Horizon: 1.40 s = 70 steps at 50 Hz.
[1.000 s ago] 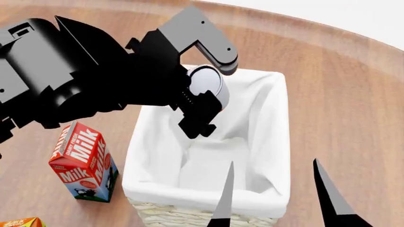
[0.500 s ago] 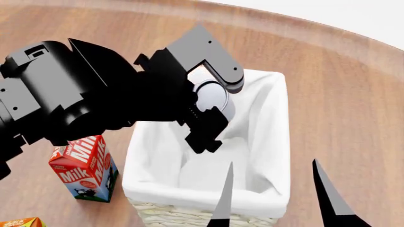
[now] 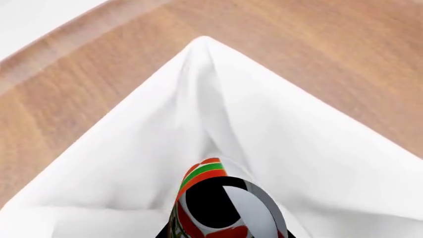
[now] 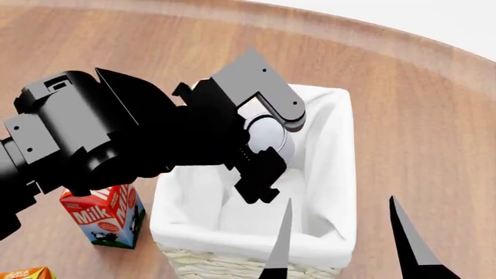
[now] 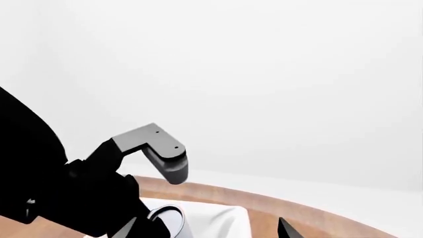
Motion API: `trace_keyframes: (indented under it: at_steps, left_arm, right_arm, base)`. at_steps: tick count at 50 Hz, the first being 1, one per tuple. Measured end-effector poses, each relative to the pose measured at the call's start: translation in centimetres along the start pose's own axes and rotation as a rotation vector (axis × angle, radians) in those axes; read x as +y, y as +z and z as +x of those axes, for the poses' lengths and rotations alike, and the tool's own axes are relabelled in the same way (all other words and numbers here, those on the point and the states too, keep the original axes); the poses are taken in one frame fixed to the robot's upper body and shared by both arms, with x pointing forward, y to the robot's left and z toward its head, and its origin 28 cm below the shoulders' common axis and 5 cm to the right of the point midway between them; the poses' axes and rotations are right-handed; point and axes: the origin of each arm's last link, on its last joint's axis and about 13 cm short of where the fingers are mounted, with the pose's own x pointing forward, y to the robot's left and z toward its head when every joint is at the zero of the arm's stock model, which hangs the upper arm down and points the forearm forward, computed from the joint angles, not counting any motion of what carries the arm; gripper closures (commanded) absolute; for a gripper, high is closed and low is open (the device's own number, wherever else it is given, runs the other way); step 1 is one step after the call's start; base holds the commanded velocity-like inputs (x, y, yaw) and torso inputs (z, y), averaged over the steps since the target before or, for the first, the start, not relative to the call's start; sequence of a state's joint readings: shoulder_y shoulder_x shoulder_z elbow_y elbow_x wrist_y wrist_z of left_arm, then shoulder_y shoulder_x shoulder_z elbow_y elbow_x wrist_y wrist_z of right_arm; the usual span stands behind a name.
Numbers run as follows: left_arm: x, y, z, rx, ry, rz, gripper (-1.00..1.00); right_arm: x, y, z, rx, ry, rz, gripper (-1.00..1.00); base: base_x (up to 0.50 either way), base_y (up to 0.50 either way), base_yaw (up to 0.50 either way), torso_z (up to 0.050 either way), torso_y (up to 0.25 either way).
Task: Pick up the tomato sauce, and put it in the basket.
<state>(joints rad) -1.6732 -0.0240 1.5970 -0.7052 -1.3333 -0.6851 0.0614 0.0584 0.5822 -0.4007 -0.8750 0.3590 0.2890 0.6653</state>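
Note:
My left gripper (image 4: 268,142) is shut on the tomato sauce (image 4: 270,139), a small tin whose silvery-white top faces the head camera. It hangs over the inside of the basket (image 4: 335,174), a cream wicker basket with a white cloth liner. In the left wrist view the can's red label with a green band (image 3: 208,186) shows between the jaws, above the liner's far corner (image 3: 205,99). My right gripper (image 4: 341,244) is open and empty at the basket's near right rim; its two dark fingertips (image 4: 280,244) point up. The right wrist view shows the can's top (image 5: 165,218) and the left gripper (image 5: 142,198).
A red and white milk carton (image 4: 104,215) stands left of the basket, partly behind my left arm. An orange carton corner (image 4: 23,273) shows at the bottom left. The round wooden table (image 4: 419,116) curves away at the back.
My left gripper has moved down and toward the basket's middle with the can in it. The right gripper has barely shifted.

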Motion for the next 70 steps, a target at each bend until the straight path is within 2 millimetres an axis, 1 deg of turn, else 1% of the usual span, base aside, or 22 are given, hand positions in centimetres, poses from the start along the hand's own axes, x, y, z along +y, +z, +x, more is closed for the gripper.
trace_keyframes:
  at_steps: [32,47,69,70]
  left_arm:
    - [-1.0,-0.9,0.8,0.006,-0.020,-0.005,1.00]
    - [-1.4,-1.3,0.9,0.047,-0.031,0.004,1.00]
    - [-1.8,-1.5,1.0,0.053,-0.038,0.005,1.00]
    - [-1.8,-1.5,1.0,0.053,-0.037,0.004,-1.00]
  right_arm:
    - [0.1,-0.1,0.0,0.004,0.001,-0.001,-1.00]
    - [0.1,-0.2,0.0,0.004,0.002,-0.001,-1.00]
    - [0.0,-0.1,0.0,0.003,0.000,0.000,-1.00]
    - [0.0,-0.1,0.0,0.003,0.000,0.001,-1.00]
  base:
    - [0.00,0.00,0.00,0.000,0.000]
    - [0.00,0.00,0.00,0.000,0.001]
    - [0.00,0.00,0.00,0.000,0.000]
    - [0.00,0.00,0.00,0.000,0.000]
